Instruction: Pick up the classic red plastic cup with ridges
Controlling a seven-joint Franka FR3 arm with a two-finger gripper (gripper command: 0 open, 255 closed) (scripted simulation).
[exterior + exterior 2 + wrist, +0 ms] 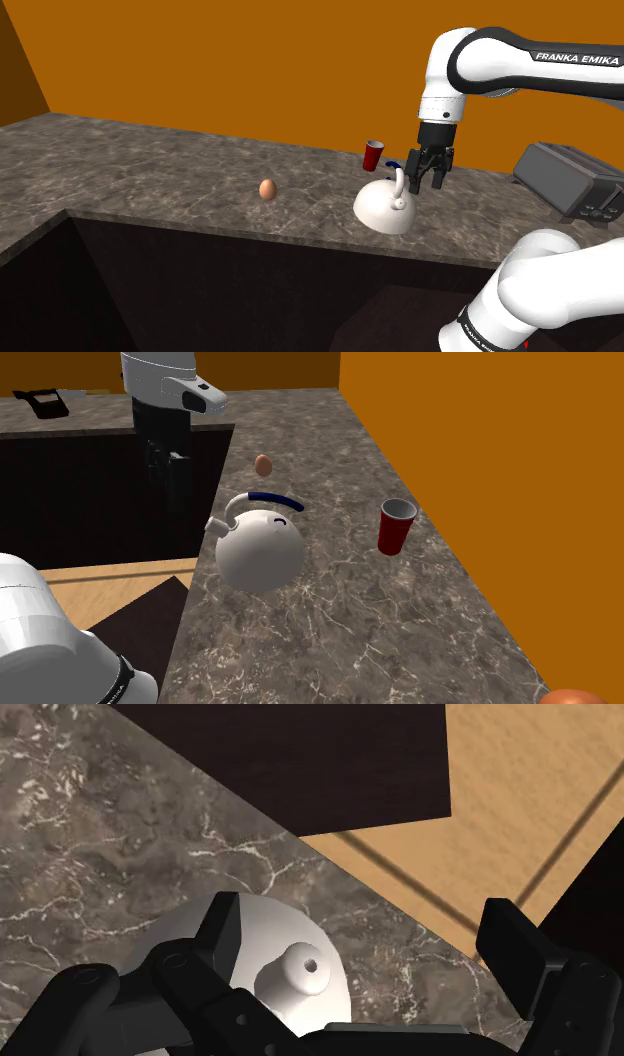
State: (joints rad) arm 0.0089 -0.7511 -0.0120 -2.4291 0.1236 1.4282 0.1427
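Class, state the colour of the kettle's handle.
Dark blue; the handle shows best in the second exterior view.

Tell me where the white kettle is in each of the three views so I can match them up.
Shoulder view: kettle right of centre, at the counter's front edge, just left of the end effector.
Second exterior view: kettle centre-left, at that same edge.
Wrist view: kettle beyond the open fingers, spout between them.
Shared landmark: the veined counter's edge.

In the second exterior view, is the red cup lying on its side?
No, the red cup stands upright on the marbled counter, its open mouth facing up.
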